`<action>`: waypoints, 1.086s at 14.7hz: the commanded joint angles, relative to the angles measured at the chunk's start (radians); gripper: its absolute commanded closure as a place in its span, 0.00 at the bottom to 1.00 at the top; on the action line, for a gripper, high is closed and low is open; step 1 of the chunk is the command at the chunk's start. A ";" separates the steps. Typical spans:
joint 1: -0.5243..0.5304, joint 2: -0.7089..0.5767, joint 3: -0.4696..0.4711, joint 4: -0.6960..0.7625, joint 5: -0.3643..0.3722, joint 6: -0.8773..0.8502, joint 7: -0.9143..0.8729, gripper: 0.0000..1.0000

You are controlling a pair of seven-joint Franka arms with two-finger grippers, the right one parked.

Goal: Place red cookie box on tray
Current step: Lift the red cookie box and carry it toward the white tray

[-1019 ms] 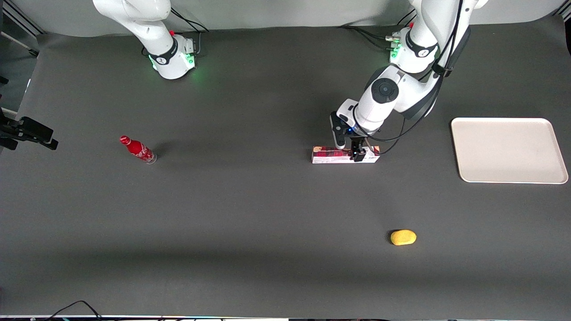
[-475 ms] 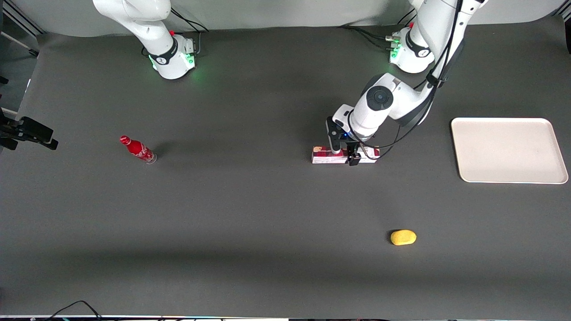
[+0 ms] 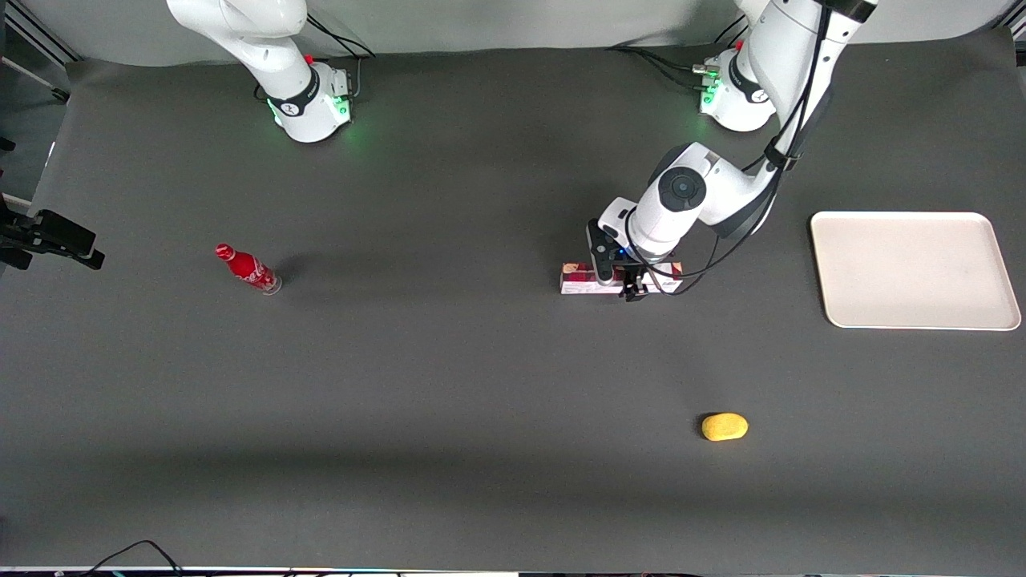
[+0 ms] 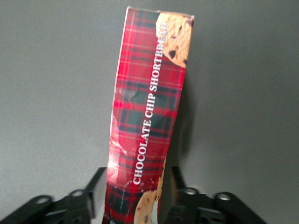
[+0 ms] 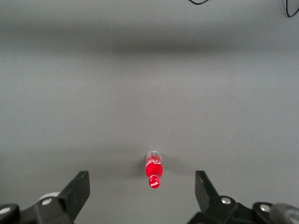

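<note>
**Tool astride the cookie carton, tray waiting toward the working arm's end**

Nearest the front camera lies a small rounded yellow sponge-like lump [image 3: 725,426], alone on the dark grey tabletop [image 3: 449,385] and well apart from everything else. It sits closer to the camera than the straight path from box to tray, so it should not interfere.

Farther in, the red cookie box [image 3: 583,278], a long narrow tartan-printed cardboard carton with cookie pictures and a white side panel, lies flat on the tabletop. The tool [image 3: 628,282] is down over it, nearer the end that faces the tray. In the wrist view the black fingers [image 4: 91,193] stand one on each long side of the red cookie box [image 4: 148,116], spread and close to its walls; whether they already touch cannot be told.

The carton is probably light and thin-walled: creases show in its printed face, so hard squeezing could buckle it. Gripping across the narrow width suits it, though a hold off the middle may let the long free end droop or swing.

At about the same depth, toward the working arm's end, rests the flat cream rectangular tray [image 3: 914,320] with rounded corners and a low rim to clear. Toward the parked arm's end, a small red bottle [image 3: 247,268] is far from the route.
</note>
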 commanded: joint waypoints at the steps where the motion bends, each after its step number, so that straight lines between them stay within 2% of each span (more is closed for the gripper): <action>1: -0.030 0.016 0.032 0.039 0.023 -0.015 -0.025 1.00; 7: -0.027 -0.006 0.061 0.038 0.008 -0.022 -0.077 1.00; 9: -0.022 -0.062 0.061 0.038 0.008 -0.069 -0.143 1.00; 12: -0.004 -0.214 0.060 0.041 0.002 -0.208 -0.226 1.00; 13: 0.021 -0.269 0.058 0.042 -0.027 -0.256 -0.227 1.00; 15: 0.063 -0.369 0.063 0.058 -0.166 -0.359 -0.220 1.00; 16: 0.083 -0.400 0.081 0.096 -0.206 -0.429 -0.220 1.00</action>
